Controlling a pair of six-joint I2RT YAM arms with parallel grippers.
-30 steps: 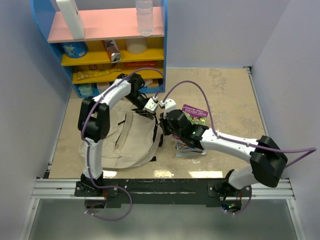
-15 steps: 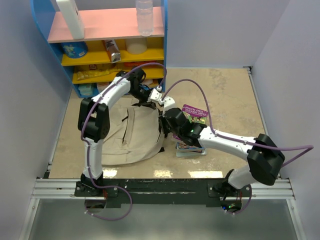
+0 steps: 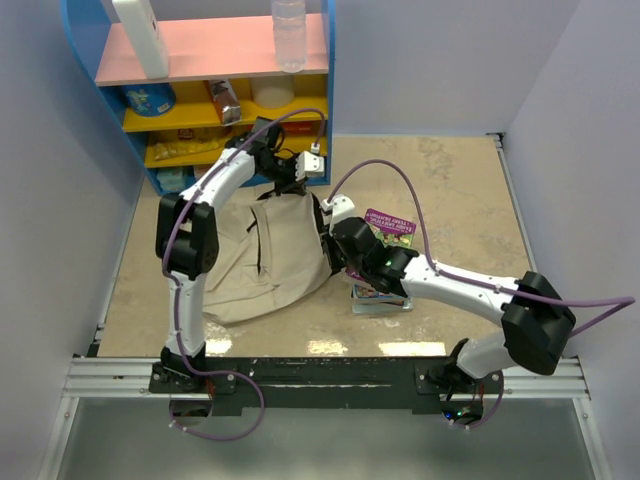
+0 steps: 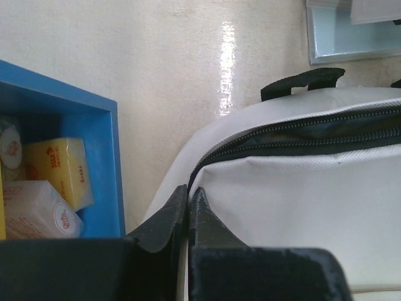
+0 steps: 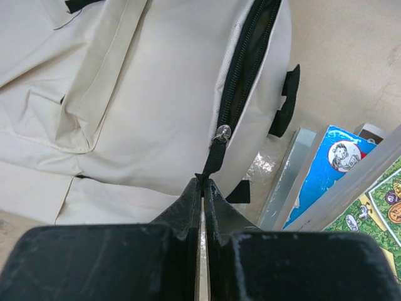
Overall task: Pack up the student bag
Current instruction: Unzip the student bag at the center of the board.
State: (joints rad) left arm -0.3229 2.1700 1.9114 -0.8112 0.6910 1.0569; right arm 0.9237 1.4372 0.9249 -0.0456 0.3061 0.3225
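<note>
The beige student bag (image 3: 270, 255) lies on the table, its top stretched between both grippers. My left gripper (image 3: 290, 182) is shut on the bag's fabric edge by the zipper end (image 4: 188, 188), near the blue shelf. My right gripper (image 3: 333, 243) is shut on the black zipper pull strap (image 5: 213, 164) below the metal slider (image 5: 222, 133). The zipper (image 5: 247, 56) is partly open and shows dark lining. The bag's black handle (image 4: 302, 83) shows in the left wrist view.
A blue shelf unit (image 3: 215, 95) with snacks and boxes stands at the back left, close to my left gripper. A stack of books (image 3: 383, 262) lies right of the bag, under my right arm; it also shows in the right wrist view (image 5: 326, 169).
My left gripper has pulled the bag's top edge back toward the shelf, and the bag has stretched out and shifted with it. My right gripper stays on the zipper pull.
</note>
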